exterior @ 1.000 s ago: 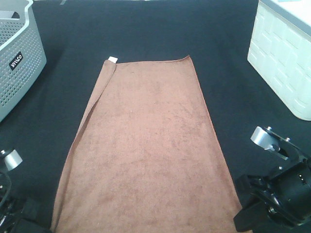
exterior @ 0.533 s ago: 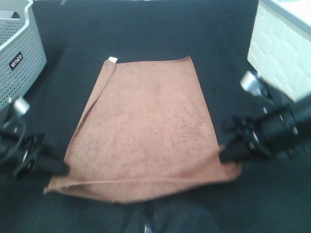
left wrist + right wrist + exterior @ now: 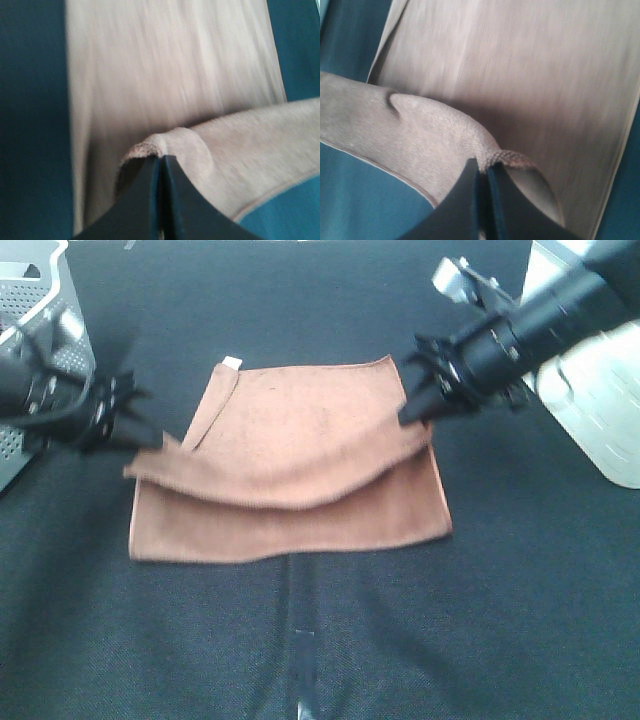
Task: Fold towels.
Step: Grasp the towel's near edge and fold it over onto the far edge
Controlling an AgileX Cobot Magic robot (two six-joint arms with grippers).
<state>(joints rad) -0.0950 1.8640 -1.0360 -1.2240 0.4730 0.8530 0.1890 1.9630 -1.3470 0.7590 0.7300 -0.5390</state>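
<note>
My L gripper is shut tight on one corner of the towel. In the L wrist view the two black fingers press together w/ a bump of cloth pinched at the tips. My R gripper does the same w/ the other near corner: fingers closed, a bit of hem squeezed between them.

The towel is rust-brown & sits in the middle of the dark mat. It's bent in two. The bottom part lies flat on the mat. The top part is the bit I hold, lifted over the flat part. Both held corners are up in the air, the L one by the towel's L side, the R one by its R side & a bit farther back. The edge between them sags down in the middle. The bend is at the near side. The far edge lies flat, w/ a small white tag at its far L corner. The long L edge is curled over a little near that tag.

A gray basket w/ holes stands far L, behind my L arm. A white bin stands far R, behind my R arm. Neither touches the towel.
</note>
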